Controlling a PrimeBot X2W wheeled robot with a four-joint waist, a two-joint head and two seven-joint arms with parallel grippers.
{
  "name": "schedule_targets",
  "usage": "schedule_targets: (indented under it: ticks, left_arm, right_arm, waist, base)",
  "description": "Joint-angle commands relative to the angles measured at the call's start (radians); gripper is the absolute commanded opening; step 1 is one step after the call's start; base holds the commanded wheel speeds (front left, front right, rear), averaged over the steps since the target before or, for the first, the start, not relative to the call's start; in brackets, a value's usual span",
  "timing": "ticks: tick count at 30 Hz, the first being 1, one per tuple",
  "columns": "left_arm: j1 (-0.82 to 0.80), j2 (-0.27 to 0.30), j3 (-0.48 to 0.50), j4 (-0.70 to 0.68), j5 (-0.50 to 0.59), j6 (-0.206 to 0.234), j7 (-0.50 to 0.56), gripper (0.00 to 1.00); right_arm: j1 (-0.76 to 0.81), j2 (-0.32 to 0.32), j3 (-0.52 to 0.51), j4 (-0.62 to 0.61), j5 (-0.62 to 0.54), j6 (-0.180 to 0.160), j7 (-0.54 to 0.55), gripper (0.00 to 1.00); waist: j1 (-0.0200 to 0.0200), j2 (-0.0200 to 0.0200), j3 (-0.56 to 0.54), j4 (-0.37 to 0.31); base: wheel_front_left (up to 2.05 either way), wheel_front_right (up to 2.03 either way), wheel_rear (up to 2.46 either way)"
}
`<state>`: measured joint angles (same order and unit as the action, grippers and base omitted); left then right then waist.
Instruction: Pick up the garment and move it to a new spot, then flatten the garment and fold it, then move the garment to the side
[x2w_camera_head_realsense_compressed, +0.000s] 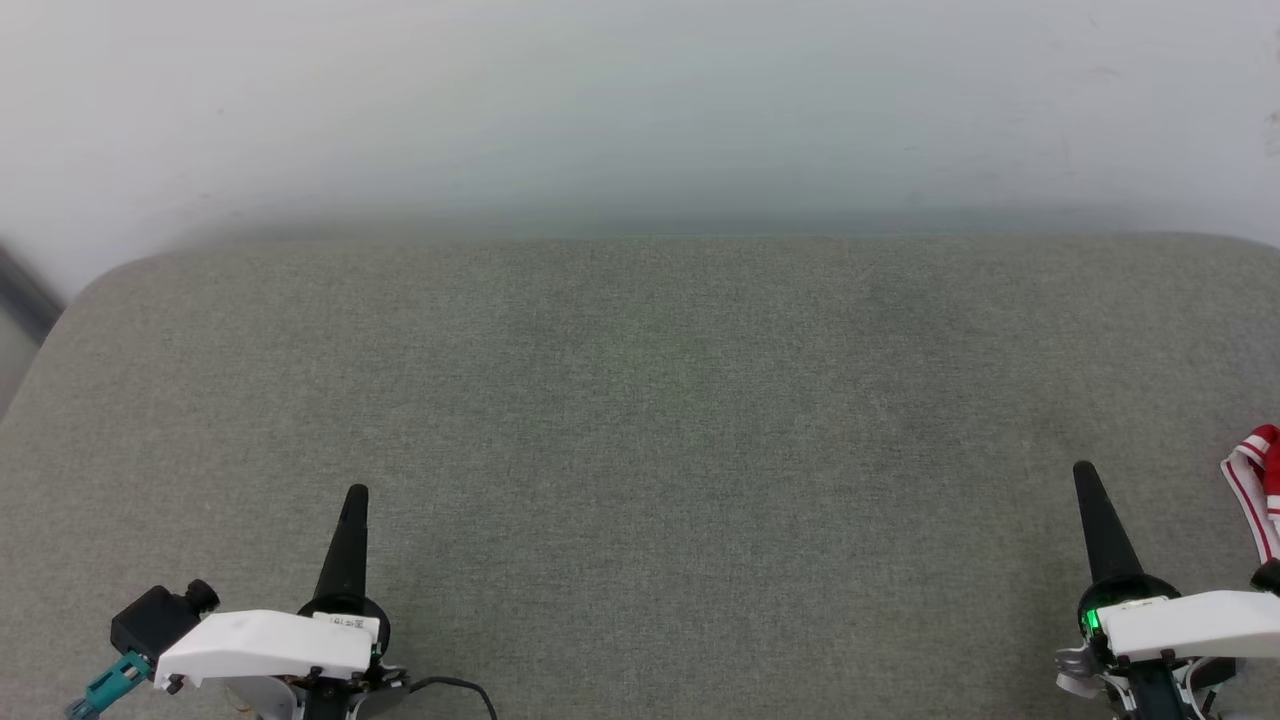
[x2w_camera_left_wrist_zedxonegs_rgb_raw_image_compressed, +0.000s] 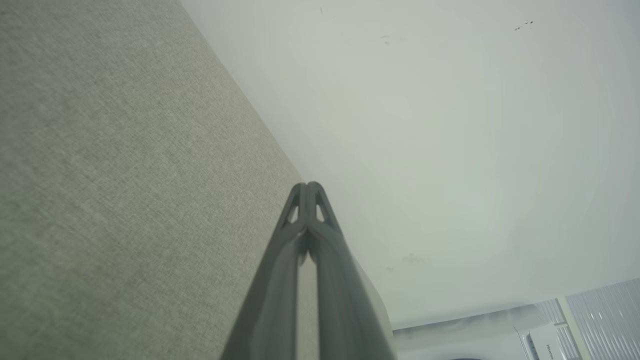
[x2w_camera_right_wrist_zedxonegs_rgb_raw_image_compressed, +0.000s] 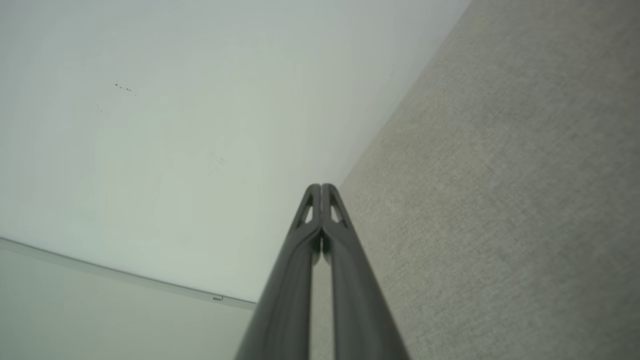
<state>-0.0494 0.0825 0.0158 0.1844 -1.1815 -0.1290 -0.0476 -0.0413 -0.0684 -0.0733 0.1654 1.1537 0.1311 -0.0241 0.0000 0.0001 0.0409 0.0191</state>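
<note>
A small part of the garment (x2w_camera_head_realsense_compressed: 1256, 490), red with white striped trim, pokes in at the right edge of the head view; the rest is out of frame. My right gripper (x2w_camera_head_realsense_compressed: 1082, 470) stands just left of it, apart from the cloth, shut with nothing in it. In the right wrist view its tips (x2w_camera_right_wrist_zedxonegs_rgb_raw_image_compressed: 320, 187) press together over the grey cushion. At the lower left my left gripper (x2w_camera_head_realsense_compressed: 356, 492) is shut and holds nothing. The left wrist view has its tips (x2w_camera_left_wrist_zedxonegs_rgb_raw_image_compressed: 307, 185) touching each other.
The wide grey fabric surface (x2w_camera_head_realsense_compressed: 640, 400) spreads between both arms, its back edge meeting a pale wall (x2w_camera_head_realsense_compressed: 640, 110). Its left corner (x2w_camera_head_realsense_compressed: 90, 290) is rounded. A white appliance (x2w_camera_left_wrist_zedxonegs_rgb_raw_image_compressed: 550, 342) sits low in the left wrist view.
</note>
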Motion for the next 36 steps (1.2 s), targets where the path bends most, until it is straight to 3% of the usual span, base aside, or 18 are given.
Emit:
schedule_targets:
  ticks: [1,36]
  left_arm:
    - [-0.023,0.004,0.007,-0.004,-0.022,-0.002,0.005,0.00]
    - [-0.048,-0.003,0.044,0.039,-0.314,-0.002,0.090,0.00]
  right_arm:
    - [-0.023,-0.008,-0.001,-0.003,0.024,0.000,0.007,0.00]
    - [-0.054,-0.003,-0.011,0.052,0.326,0.000,0.083,0.00]
  waist:
    - [0.0000,-0.0001,-0.001,0.000]
    - [0.0000,-0.0001,-0.023,-0.012]
  base:
    - [0.00,0.00,0.00]
    - [0.00,0.00,0.00]
